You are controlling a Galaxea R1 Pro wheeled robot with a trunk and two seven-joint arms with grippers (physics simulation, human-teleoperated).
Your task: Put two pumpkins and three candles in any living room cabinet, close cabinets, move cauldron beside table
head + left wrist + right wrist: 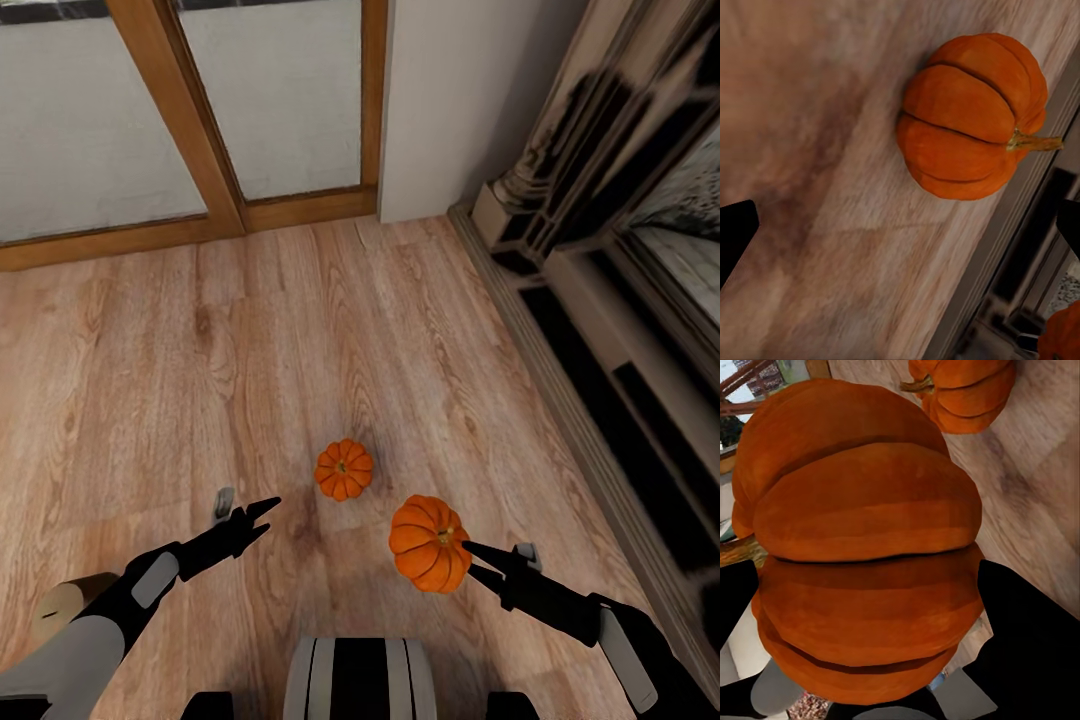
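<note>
Two orange ribbed pumpkins show. The smaller-looking pumpkin (344, 469) (971, 116) (964, 390) rests on the light wood floor (200, 380). My left gripper (268, 516) (900, 232) is open, a short way to its left and nearer me, with nothing between its fingers. The other pumpkin (430, 543) (862, 555) (1061, 334) looks larger and hangs above the floor, tilted, with my right gripper (468, 558) (881, 622) shut on it. A tan cylinder (65, 605) peeks out behind my left forearm; I cannot tell whether it is a candle.
An ornate stone fireplace (620, 250) runs along the right side, its base close to my right arm. A wood-framed glass door (220, 150) and a white wall (450, 100) close off the far side. My base (360, 680) sits at the near edge.
</note>
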